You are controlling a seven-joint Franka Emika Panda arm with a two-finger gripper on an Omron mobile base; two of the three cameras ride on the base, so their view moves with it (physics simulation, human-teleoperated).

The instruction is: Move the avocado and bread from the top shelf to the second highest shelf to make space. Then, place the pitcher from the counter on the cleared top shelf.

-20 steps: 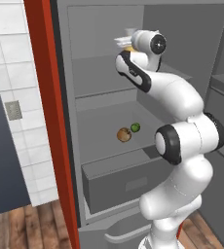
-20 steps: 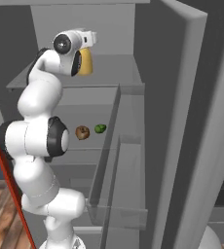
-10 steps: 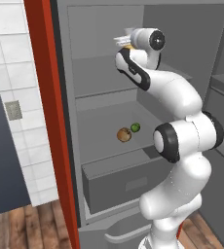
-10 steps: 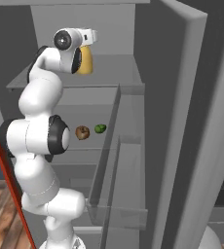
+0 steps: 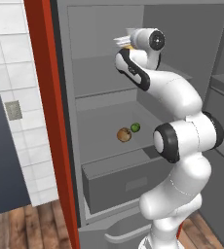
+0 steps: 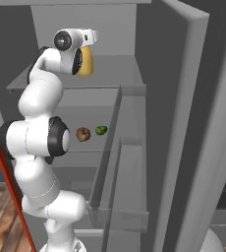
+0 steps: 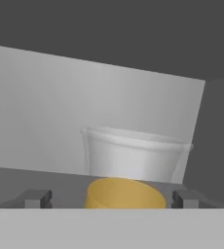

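The arm reaches up into the open fridge, its gripper [image 7: 112, 198] at the level of the top shelf [image 6: 112, 86]. In the hand view the 2 dark fingertips [image 7: 35, 198] stand spread on either side of the pitcher [image 7: 133, 168], with a gap showing between each tip and its yellow body, so the jaws sit apart around it rather than pressed on it; whether they touch it cannot be told. A separate pale shape rises beyond the yellow part in that view. In the right base view the pitcher [image 6: 86, 62] stands upright on the top shelf just beside the hand, partly hidden by the wrist. The bread [image 5: 124, 134] and the avocado [image 5: 135, 127] lie near each other on the second highest shelf [image 5: 99, 126], the avocado slightly farther back and to the right. Below them sits a boxy grey drawer [image 5: 128, 181].
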